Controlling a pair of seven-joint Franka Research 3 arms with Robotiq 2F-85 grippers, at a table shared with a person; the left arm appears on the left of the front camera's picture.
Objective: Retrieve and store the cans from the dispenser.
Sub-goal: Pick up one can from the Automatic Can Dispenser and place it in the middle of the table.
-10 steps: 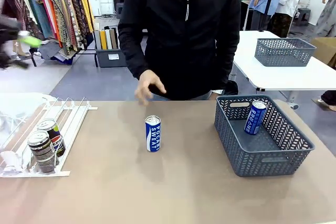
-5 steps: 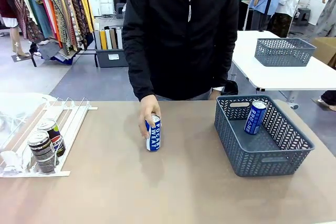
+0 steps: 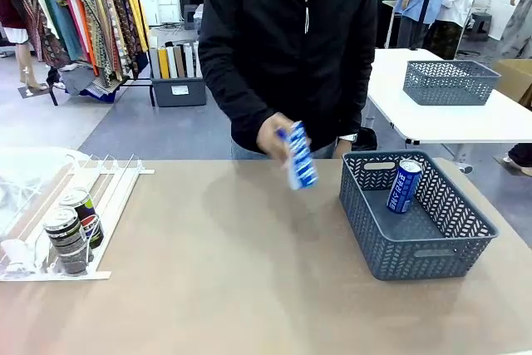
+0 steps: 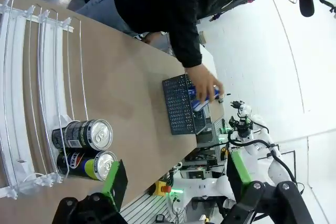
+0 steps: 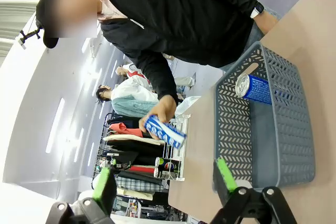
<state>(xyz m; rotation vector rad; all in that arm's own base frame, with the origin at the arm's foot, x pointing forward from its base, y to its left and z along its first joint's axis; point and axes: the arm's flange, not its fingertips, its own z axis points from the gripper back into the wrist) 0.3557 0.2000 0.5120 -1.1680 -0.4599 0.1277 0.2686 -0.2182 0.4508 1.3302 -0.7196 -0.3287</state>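
Left gripper (image 4: 176, 174): hangs with green pads spread wide, clamps nothing, looks out above the near end of the dispenser (image 4: 31, 77). Right gripper (image 5: 164, 181): likewise agape, nothing between the fingers, hovers on the near side of the grey basket (image 5: 283, 145).

Nearest on the table (image 3: 249, 288), at the robot's left: dispenser (image 3: 125, 184) of white plastic with thin rail dividers running away from the robot. Holds two dark cans, upright with silver tops up, one behind the other in the lane nearest the table's middle: front dark can (image 3: 66, 239) down near the stoppers, rear dark can (image 3: 81, 205) just behind it. Same pair from the left wrist: front dark can (image 4: 86, 165) with a Pepsi logo, rear dark can (image 4: 84, 135) beside it.

Farther along, at the robot's right: grey basket (image 3: 416, 247) with lattice walls, well apart from the dispenser. Contains one blue-and-white can (image 3: 405, 186), leaning against the far wall, silver top uppermost; seen also from the right wrist (image 5: 257, 88).

Beyond the bare middle of the table: person's hand (image 3: 274, 137) gripping a second blue-and-white can, the held can (image 3: 299, 155), motion-blurred, tilted, lifted off the tabletop, just left of the basket's far left corner. From the right wrist, held can (image 5: 165, 132) slanted under the hand (image 5: 160, 111).

Behind, at the far edge: person in a black jacket (image 3: 291, 47). Farther off, to the right: white table (image 3: 465, 122) carrying another grey basket (image 3: 449, 81); to the left, a rack of clothes (image 3: 91, 14).
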